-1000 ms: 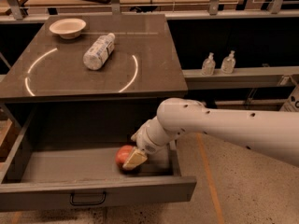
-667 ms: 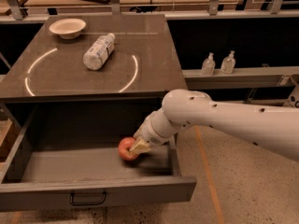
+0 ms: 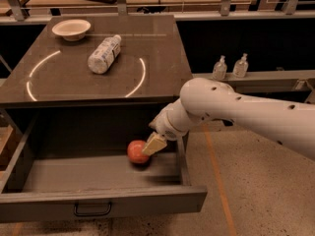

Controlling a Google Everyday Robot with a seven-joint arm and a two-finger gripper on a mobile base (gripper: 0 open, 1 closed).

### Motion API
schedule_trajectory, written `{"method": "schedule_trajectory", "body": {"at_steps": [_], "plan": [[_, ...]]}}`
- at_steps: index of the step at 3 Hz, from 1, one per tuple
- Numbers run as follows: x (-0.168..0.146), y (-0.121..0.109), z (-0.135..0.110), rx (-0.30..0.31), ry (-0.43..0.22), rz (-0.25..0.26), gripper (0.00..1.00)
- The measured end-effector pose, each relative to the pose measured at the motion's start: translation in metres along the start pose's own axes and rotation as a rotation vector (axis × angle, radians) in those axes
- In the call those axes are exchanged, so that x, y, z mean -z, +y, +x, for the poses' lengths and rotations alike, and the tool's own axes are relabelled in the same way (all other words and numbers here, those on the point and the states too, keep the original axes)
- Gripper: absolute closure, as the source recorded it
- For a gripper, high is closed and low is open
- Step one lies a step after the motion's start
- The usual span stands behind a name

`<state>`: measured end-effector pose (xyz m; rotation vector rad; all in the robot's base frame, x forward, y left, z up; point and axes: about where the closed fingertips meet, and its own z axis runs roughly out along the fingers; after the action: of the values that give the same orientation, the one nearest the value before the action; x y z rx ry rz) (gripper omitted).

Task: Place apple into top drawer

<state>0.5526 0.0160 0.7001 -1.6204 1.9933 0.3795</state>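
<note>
Apple (image 3: pixel 137 151) sits inside the open top drawer (image 3: pixel 98 203), right-hand part of it, toward the back, low near the drawer floor. Red, round, a bit of shadow under it. Gripper (image 3: pixel 151 146) is right against the apple's right side, its tan tip overlapping the fruit's edge. The jaws are apart, not clamped on the apple.

Drawer is pulled well out, dark grey, shallow, flat front panel with a small black handle (image 3: pixel 92 209) low in the middle. The apple is the only thing visible in it.

White arm (image 3: pixel 246 112) comes in from the right edge, bends down at a rounded joint and reaches over the drawer's right wall into the drawer.

Above the drawer, dark counter top (image 3: pixel 162 43) with a white circle outline (image 3: pixel 140 77) marked on it, broken into arcs. Plastic bottle (image 3: pixel 104 54) lies on its side inside the circle, cap pointing away to the back right. White bowl (image 3: pixel 71 28) sits upright at the back left corner, outside the circle, apart from the bottle.

To the right, a low shelf (image 3: pixel 275 76) carries two small pump bottles (image 3: pixel 219 68) side by side, upright. Speckled floor (image 3: pixel 256 200) below, with an orange line (image 3: pixel 216 176) running along it beside the drawer. Cluttered benches at the back, details not readable.
</note>
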Motion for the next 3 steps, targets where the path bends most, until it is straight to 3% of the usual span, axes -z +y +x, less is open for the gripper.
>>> {"method": "schedule_trajectory", "body": {"at_steps": [1,2,3], "plan": [[0.019,-0.007,-0.003,-0.017,-0.026,0.005,0.3],[0.062,-0.004,-0.013,-0.083,-0.114,-0.028,0.61],[0.105,-0.009,-0.02,-0.125,-0.199,-0.046,0.83]]}}
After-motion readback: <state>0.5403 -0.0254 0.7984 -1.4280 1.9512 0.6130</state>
